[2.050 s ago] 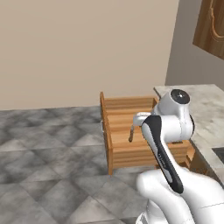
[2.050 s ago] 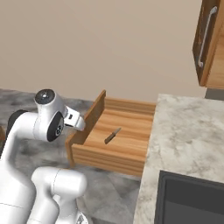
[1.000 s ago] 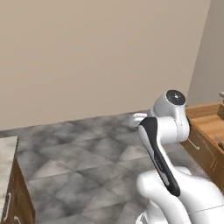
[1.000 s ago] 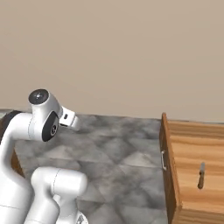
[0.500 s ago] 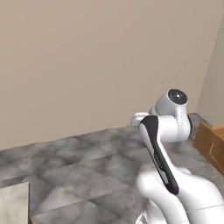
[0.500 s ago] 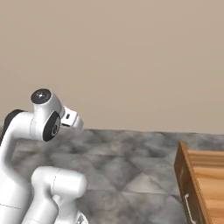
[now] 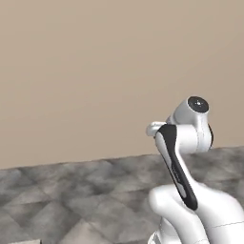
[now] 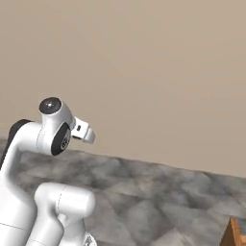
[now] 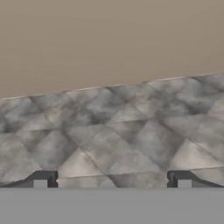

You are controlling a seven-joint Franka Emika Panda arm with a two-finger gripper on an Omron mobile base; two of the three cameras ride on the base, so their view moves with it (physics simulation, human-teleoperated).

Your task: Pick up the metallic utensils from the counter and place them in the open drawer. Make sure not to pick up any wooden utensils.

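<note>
In the hand view my gripper point(image 9: 111, 181) is open, its two dark fingertips point(image 9: 43, 179) wide apart with nothing between them, and it faces grey tiled floor and a beige wall. A wooden corner of the drawer point(image 8: 236, 234) shows at the bottom right edge of the right base view. The white arm point(image 7: 183, 143) is folded close above the base, its hand pointing at the wall. The metallic utensils and the wooden utensils are out of view.
Grey marbled floor tiles point(image 7: 71, 190) stretch ahead to a plain beige wall point(image 8: 144, 72). A pale sliver point(image 7: 19, 241) sits at the bottom left edge of the left base view; it is the corner of a counter.
The whole picture has shifted: the base has turned left, so the drawer has slid off to the right edge. The arm's pose and the open jaws are unchanged.
</note>
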